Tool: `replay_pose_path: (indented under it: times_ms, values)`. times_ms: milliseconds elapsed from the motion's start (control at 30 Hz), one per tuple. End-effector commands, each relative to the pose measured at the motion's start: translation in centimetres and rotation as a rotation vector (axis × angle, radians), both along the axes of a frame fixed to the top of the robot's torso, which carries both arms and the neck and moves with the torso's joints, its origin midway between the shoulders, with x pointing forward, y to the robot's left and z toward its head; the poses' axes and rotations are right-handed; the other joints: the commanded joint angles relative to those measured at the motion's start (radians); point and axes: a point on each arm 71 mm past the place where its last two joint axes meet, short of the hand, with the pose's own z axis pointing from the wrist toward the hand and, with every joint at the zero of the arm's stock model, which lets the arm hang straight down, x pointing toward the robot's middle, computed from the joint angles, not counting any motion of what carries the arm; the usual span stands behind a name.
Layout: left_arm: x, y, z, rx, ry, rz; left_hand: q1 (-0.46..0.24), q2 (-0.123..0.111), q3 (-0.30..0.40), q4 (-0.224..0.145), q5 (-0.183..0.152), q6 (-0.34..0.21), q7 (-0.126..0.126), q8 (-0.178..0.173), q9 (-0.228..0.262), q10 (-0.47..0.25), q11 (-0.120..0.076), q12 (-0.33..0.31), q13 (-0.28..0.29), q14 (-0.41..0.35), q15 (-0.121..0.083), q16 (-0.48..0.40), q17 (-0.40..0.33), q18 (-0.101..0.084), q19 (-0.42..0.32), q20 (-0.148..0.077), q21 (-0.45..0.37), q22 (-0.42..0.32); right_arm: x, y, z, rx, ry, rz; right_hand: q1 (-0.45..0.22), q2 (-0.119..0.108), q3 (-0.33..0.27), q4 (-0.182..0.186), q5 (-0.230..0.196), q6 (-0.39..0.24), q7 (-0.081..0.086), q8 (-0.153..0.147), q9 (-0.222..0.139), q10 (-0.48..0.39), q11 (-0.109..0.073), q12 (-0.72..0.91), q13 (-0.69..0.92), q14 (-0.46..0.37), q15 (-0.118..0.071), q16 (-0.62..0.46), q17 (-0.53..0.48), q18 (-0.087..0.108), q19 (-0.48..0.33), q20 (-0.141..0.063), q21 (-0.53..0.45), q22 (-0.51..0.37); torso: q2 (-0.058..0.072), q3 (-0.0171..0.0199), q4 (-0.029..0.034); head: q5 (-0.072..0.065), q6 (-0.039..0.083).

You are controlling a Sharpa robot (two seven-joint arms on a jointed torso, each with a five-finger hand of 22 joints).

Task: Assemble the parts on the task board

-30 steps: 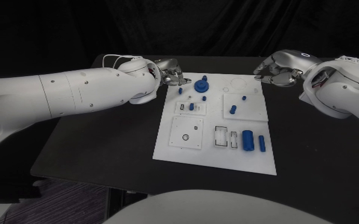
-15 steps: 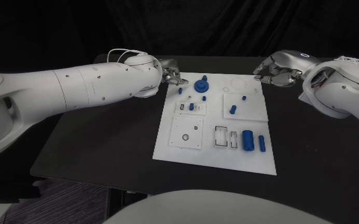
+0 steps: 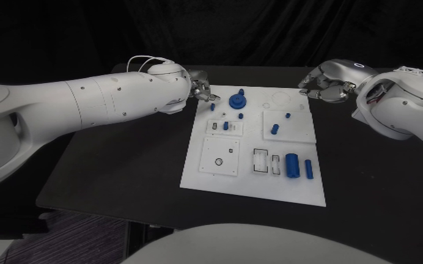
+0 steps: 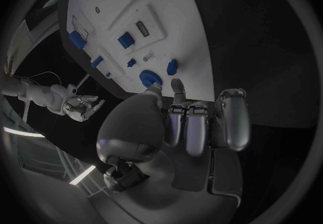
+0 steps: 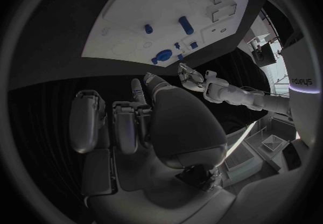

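Note:
The white task board [image 3: 231, 178] lies in the middle of the table. At its far end stands a round blue part [image 3: 237, 101] with a small blue peg [image 3: 213, 107] beside it. Other small blue parts [image 3: 274, 129] sit mid-board, and two blue cylinders [image 3: 291, 165] lie near the right edge. My left hand [image 3: 202, 87] hovers at the board's far left corner, just short of the peg [image 4: 172, 67] and round part [image 4: 151, 78], fingers loosely bent and holding nothing. My right hand [image 3: 323, 87] hangs off the far right corner, also holding nothing.
The black table [image 3: 123, 160] runs wide to the left of the board and has a narrower strip on the right. My bulky left forearm [image 3: 97, 102] reaches over the table's left side. A black curtain closes off the back.
My left forearm has shifted and turned a little over the table's left side. Its hand has barely shifted at the board's corner. The right arm has not moved.

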Motion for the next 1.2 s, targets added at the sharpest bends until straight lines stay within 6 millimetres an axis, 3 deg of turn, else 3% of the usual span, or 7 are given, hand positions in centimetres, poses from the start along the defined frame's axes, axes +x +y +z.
replay_pose_path:
  times_ms: [33, 400, 1200]
  values:
    - [0.0, -0.2, -0.1, 0.009, 0.019, -0.019, -0.009, 0.002, -0.007, 0.001, -0.007, -0.012, 0.004, -0.009, 0.019, 0.106, 0.008, 0.003, 0.263, 0.105, 0.01, 0.003, 0.263, -0.009, 0.001, 0.007, -0.006, 0.063, 0.0, -0.1, -0.2, -0.006, 0.007, -0.013, -0.004, 0.007, 0.006, -0.001, 0.007, 0.008, -0.003, -0.006, -0.002, 0.106, 0.008, -0.003, 0.26, 0.092, 0.008, -0.005, 0.227, 0.005, 0.007, 0.008, -0.003, 0.195, 0.0, 0.0004, 0.001, -0.001, 0.0]
    - [0.2, -0.4, -0.5, 0.007, 0.023, -0.027, -0.014, 0.013, -0.02, 0.0, -0.01, -0.046, 0.022, -0.079, -0.012, 0.106, 0.023, 0.003, 0.263, 0.105, 0.023, 0.003, 0.263, -0.008, -0.002, 0.018, -0.013, 0.064, 0.0, -0.1, -0.2, -0.008, 0.011, -0.013, -0.001, 0.006, 0.012, -0.006, 0.017, 0.008, -0.003, -0.008, -0.002, 0.106, 0.007, -0.003, 0.26, 0.091, 0.008, -0.006, 0.226, 0.005, 0.006, 0.008, -0.005, 0.195, 0.0, 0.0002, 0.001, -0.002, 0.0]
    - [0.2, -0.5, -1.2, 0.025, 0.075, -0.047, -0.017, 0.011, -0.036, -0.001, -0.024, -0.058, 0.034, -0.126, -0.032, 0.106, 0.035, 0.003, 0.263, 0.105, 0.033, 0.003, 0.263, -0.005, -0.009, 0.027, -0.025, 0.06, 0.0, 0.0, -0.3, -0.01, 0.015, -0.013, 0.001, 0.003, 0.021, -0.014, 0.032, 0.009, -0.002, -0.01, -0.003, 0.106, 0.008, -0.003, 0.26, 0.092, 0.008, -0.005, 0.227, 0.005, 0.007, 0.008, -0.004, 0.195, -0.001, 0.0001, 0.0006, -0.002, 0.0]
